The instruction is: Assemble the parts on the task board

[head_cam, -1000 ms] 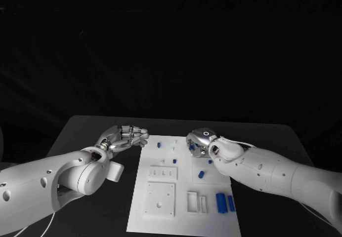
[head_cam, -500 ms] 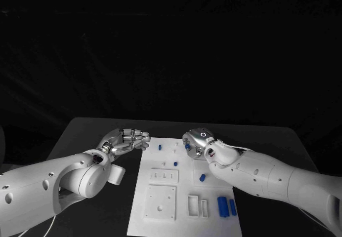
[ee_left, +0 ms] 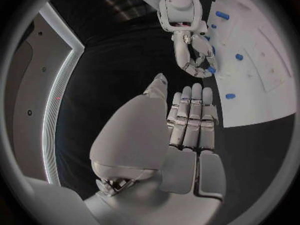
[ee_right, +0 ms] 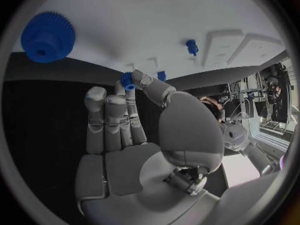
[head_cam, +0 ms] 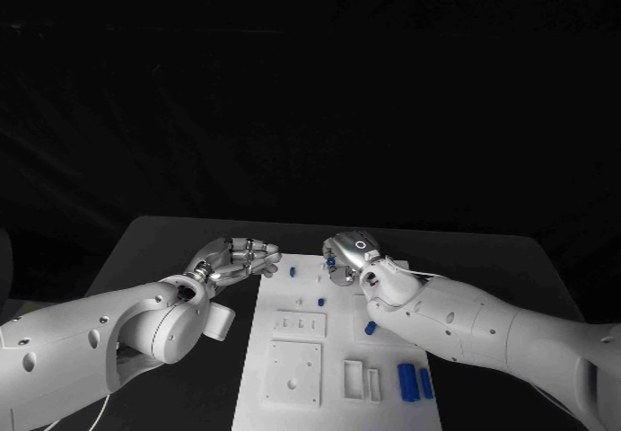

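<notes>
The right robot hand (ee_right: 134, 135) pinched a small blue part (ee_right: 127, 80) above the task board (head_cam: 339, 355) for insertion, while the left robot hand (head_cam: 236, 259) waited part open, holding nothing.

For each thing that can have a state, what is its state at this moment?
Left silver hand: fingers held out nearly straight, holding nothing, beside the board.
Right silver hand: pinches a small blue part at its fingertips.
White task board: lies flat on the table.
Blue toothed gear: rests on the board.
</notes>
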Available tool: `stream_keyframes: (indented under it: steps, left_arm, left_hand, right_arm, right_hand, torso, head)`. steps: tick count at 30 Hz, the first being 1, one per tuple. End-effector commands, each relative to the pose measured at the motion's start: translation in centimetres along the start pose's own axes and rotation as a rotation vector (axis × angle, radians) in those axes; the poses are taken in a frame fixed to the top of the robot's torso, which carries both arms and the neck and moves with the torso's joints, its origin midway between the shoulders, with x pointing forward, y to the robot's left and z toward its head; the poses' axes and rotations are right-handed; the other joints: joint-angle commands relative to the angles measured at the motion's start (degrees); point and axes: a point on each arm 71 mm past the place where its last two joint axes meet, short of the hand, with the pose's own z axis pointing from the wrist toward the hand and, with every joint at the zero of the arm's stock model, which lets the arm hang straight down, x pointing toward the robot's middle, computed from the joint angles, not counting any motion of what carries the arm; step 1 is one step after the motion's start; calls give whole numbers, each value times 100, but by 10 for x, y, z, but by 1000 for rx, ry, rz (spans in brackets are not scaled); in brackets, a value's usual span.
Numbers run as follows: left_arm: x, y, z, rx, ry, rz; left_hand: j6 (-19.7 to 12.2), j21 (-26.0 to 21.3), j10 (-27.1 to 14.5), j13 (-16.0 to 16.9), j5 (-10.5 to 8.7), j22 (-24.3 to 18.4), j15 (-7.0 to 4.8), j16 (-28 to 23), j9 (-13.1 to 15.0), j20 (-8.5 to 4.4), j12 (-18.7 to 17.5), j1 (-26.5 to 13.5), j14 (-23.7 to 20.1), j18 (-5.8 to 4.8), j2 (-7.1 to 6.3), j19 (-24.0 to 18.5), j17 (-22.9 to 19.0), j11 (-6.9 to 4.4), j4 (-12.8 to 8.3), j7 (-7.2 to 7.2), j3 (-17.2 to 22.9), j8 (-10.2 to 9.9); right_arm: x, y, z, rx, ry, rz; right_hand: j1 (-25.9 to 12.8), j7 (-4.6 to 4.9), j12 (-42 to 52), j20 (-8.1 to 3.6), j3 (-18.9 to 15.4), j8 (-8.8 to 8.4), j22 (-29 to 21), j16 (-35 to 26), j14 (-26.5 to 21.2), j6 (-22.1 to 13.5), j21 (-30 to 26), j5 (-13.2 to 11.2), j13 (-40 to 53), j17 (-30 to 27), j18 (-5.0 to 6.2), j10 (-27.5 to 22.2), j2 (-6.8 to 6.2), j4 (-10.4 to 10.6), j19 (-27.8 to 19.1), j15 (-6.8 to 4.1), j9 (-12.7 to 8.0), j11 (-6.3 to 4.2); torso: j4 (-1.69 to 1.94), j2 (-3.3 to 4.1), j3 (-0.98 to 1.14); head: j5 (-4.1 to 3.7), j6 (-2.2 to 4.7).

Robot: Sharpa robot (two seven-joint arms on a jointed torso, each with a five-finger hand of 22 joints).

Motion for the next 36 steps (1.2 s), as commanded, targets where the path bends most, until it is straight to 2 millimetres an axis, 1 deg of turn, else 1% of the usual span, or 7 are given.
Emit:
stream_keyframes:
  steps: [1,4,6,9,11,16,36]
  left_arm:
    - [0,-2,1,12,10,2]
    - [0,-3,2,13,9,3]
    - [0,-3,2,13,10,3]
    - [2,-5,3,17,14,3]
    - [2,-6,3,19,15,3]
    - [2,-9,4,24,17,5]
    - [4,-15,5,34,22,7]
  left_hand:
    - [15,38,-1,-6,-20,128,-9,-17,-10,-9,-21,57,45,104,2,29,8,41,-5,37,-35,-28]
    - [16,39,0,-6,-22,128,-9,-19,-11,-10,-24,62,45,104,0,29,9,41,-6,37,-36,-29]
    - [16,39,0,-7,-22,128,-9,-19,-11,-10,-25,63,45,104,0,29,9,41,-6,37,-37,-29]
    - [16,40,0,-7,-23,128,-9,-20,-11,-10,-26,65,45,104,0,28,9,42,-6,37,-38,-29]
    - [16,40,1,-7,-24,128,-9,-20,-12,-10,-27,66,45,104,-1,28,9,42,-7,37,-38,-30]
    - [16,40,1,-8,-25,128,-9,-21,-12,-10,-29,69,45,105,-2,28,10,42,-7,38,-39,-30]
    - [18,43,5,-11,-32,127,-9,-26,-17,-8,-39,79,47,104,-10,27,13,43,-4,39,-47,-34]
  right_arm:
    - [-3,1,2,4,-29,-11]
    - [-3,1,3,11,-27,-15]
    - [-4,2,4,10,-25,-16]
    - [-3,4,6,8,-16,-17]
    - [-2,6,6,5,-12,-17]
    - [-1,9,8,0,-1,-14]
    - [2,9,11,7,28,-17]
  right_hand:
    - [71,-14,26,-59,27,13,128,31,-161,37,20,14,473,-9,399,397,12,-1,12,-164,9,-182]
    - [72,-14,24,-61,35,10,128,32,-162,37,26,14,488,-14,399,391,6,1,10,-163,15,-182]
    - [72,-14,23,-62,38,9,128,33,-162,38,29,13,495,-16,399,388,5,2,10,-163,18,-181]
    - [69,-14,21,-62,42,7,127,35,-162,39,33,13,506,-20,399,385,-1,5,9,-162,23,-180]
    - [65,-13,19,-62,44,4,127,35,-163,37,36,13,514,-23,399,379,-4,9,7,-161,26,-179]
    - [59,-12,14,-61,49,-2,126,37,-164,33,41,13,530,-29,399,370,-6,14,2,-158,32,-176]
    - [30,1,-18,-53,62,-34,121,40,-170,5,54,13,592,-56,399,319,-13,26,-20,-143,54,-161]
  torso:
    - [10,9,-8]
    - [25,11,-25]
    - [19,19,-15]
    - [29,29,-29]
    - [31,37,-25]
    - [24,79,-54]
    - [44,124,-80]
  head:
    - [5,6]
    - [-13,10]
    - [-6,18]
    - [-3,25]
    - [-6,21]
    - [14,47]
    - [7,38]
